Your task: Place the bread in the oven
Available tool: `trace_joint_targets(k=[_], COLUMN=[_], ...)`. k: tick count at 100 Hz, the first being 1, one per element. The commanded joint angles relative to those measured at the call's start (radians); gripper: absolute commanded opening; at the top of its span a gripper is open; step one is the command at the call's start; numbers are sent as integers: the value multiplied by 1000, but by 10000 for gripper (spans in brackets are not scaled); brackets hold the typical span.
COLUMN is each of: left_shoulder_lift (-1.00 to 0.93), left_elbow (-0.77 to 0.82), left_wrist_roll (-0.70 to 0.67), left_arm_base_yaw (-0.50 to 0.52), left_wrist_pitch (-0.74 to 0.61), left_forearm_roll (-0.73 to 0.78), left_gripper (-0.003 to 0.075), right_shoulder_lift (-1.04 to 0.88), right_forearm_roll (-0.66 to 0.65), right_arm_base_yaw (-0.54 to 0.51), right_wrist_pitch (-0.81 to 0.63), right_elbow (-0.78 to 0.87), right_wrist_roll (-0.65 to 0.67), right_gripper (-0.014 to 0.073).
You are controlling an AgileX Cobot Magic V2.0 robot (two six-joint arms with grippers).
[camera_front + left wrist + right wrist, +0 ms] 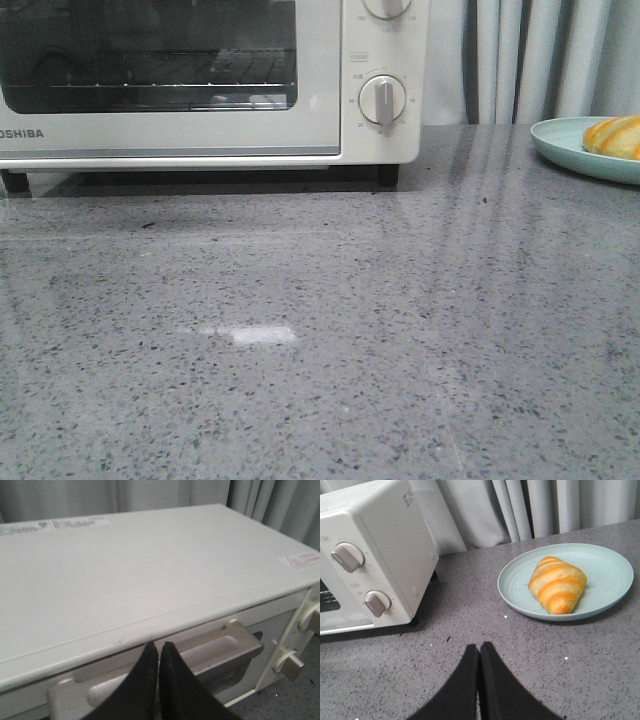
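The cream-white oven (200, 90) stands at the back left with its glass door closed; it also shows in the left wrist view (150, 570) and the right wrist view (370, 555). The bread (557, 584), golden-orange with pale stripes, lies on a pale teal plate (605, 565) at the back right, partly in the front view (615, 135). My left gripper (159, 645) is shut and empty, above the oven's door handle (215, 647). My right gripper (479, 646) is shut and empty above the counter, short of the plate. Neither gripper shows in the front view.
The speckled grey counter (320, 330) runs from the oven to the front edge. The plate also shows in the front view (565, 145). Two round knobs (382, 100) are on the oven's right panel. Grey curtains (530, 60) hang behind.
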Motion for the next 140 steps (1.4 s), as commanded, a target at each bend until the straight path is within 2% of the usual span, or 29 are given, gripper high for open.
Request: trace_joint_targets(k=[1, 17, 41, 58, 107, 140], left_shoulder_lift=[5, 30, 38, 36, -19, -17], left_elbow=[-39, -37, -35, -34, 64, 102], left_wrist_roll=[0, 0, 0, 0, -2, -2], left_arm_base_yaw=[-5, -5, -5, -5, -5, -5], left_wrist_pitch=[-35, -27, 2, 135, 546, 582], left_forearm_roll=[-18, -16, -8, 44, 46, 86], left_gripper=[-21, -21, -21, -22, -21, -22], right_shoulder_lift=[13, 13, 13, 13, 13, 13], right_forearm_roll=[-17, -17, -17, -17, -4, 8], right_arm_base_yaw=[5, 10, 10, 10, 10, 10], right_wrist_pitch=[-36, 14, 15, 15, 0, -18], right_elbow=[-37, -37, -37, -37, -37, -37], right_wrist_roll=[-12, -12, -12, -12, -12, -12], right_gripper=[-58, -58, -58, -58, -58, -58])
